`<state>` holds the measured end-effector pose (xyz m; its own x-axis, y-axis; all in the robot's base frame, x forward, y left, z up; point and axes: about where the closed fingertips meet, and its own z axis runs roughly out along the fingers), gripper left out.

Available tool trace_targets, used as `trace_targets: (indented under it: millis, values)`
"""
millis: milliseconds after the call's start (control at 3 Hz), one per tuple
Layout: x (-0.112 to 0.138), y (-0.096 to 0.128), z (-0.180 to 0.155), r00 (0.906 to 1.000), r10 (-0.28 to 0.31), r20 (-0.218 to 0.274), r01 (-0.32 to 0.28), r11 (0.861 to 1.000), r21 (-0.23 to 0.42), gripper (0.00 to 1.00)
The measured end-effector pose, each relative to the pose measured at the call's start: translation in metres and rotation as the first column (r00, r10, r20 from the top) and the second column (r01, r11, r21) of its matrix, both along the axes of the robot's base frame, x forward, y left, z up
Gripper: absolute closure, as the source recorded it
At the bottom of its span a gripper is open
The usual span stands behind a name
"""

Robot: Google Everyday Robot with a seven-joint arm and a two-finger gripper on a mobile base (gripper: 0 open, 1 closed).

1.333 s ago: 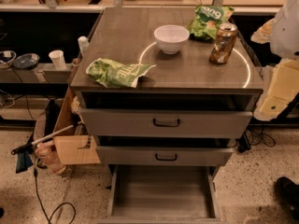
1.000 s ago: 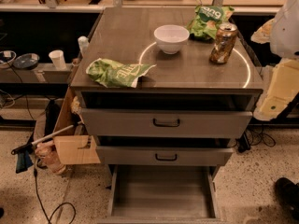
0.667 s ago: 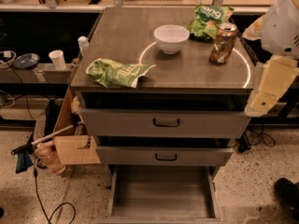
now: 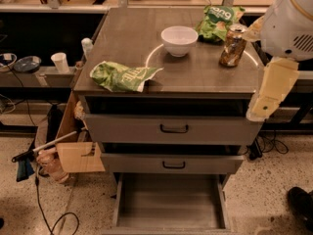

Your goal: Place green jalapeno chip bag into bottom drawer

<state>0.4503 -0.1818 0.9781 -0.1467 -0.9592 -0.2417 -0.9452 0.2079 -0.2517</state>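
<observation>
Swung inward since earlier, gripper (image 4: 259, 107) hangs beside grey metal cabinet's (image 4: 142, 43) right edge (opening: fully open). Approach step: next, reach crumpled yellow-green foil chip bag (image 4: 122, 76); deep grey metal bottom drawer (image 4: 168, 205) stands open.

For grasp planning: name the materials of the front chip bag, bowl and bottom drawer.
Green jalapeno chip bag: crumpled glossy film, likely foil. Bowl: smooth white, ceramic or plastic. Bottom drawer: matte grey, likely metal. Gripper: beside the cabinet's right edge.

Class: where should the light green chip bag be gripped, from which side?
I'd take the green jalapeno chip bag by its crumpled middle, from above: it lies flat, spread sideways. The gripper hangs off the right front corner of the cabinet.
</observation>
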Motion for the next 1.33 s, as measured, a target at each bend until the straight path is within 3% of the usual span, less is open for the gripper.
trace_targets:
  millis: [667,1000,1333]
  values:
    - [0.006,-0.002,-0.007,0.9985,-0.041,0.037,0.039,0.998,0.048,0.00]
    - [0.021,0.010,-0.015,0.9967,-0.050,0.065,0.044,0.995,0.086,0.00]
    - [0.040,0.040,-0.026,0.9973,-0.008,0.073,-0.002,0.991,0.137,0.00]
